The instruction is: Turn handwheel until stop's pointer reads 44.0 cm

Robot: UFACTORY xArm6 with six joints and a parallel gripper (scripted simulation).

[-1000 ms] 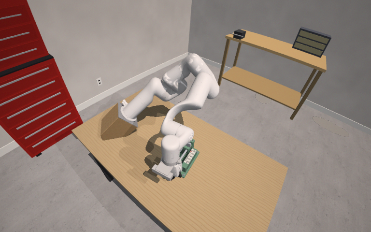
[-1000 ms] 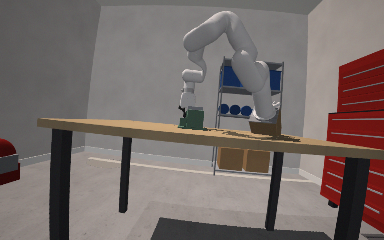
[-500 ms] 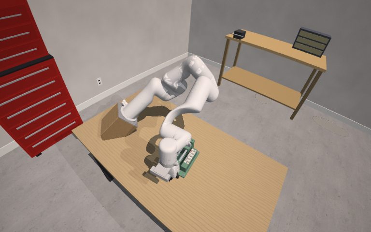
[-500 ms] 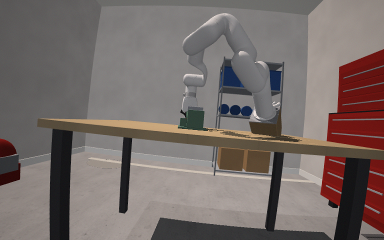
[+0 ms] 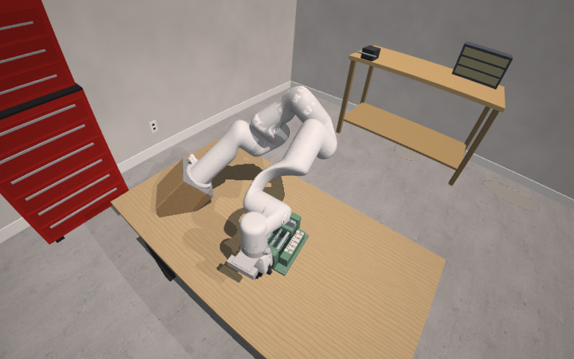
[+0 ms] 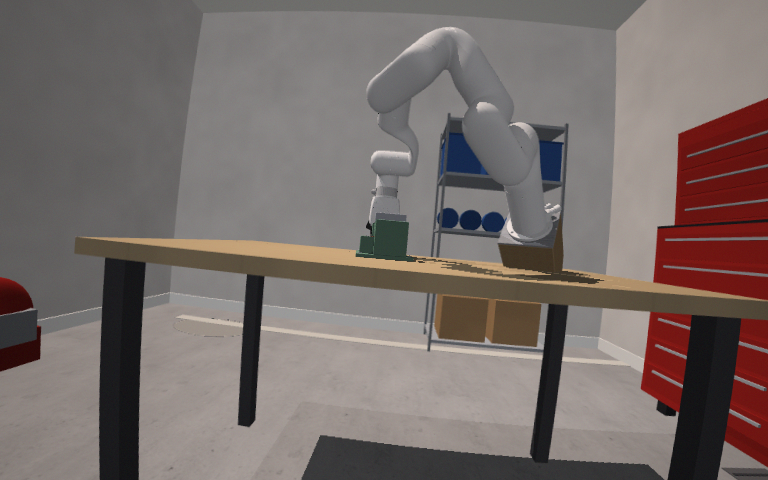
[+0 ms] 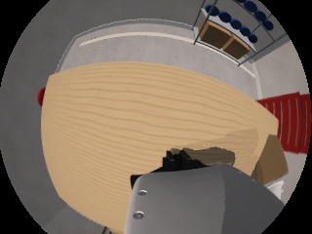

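End effector [image 5: 266,271] clamped on the handwheel, hidden behind the wrist, at the green fixture's [image 5: 289,249] near end on the surface [image 5: 359,274].

Bare table [image 5: 359,287] right of the green fixture [image 5: 291,247]; wooden block [image 5: 177,192] behind.

Top view looks steeply down on the table [image 5: 359,271] from afar; exterior view sits low beside it. Wrist view looks down close above it; all three share its surface.
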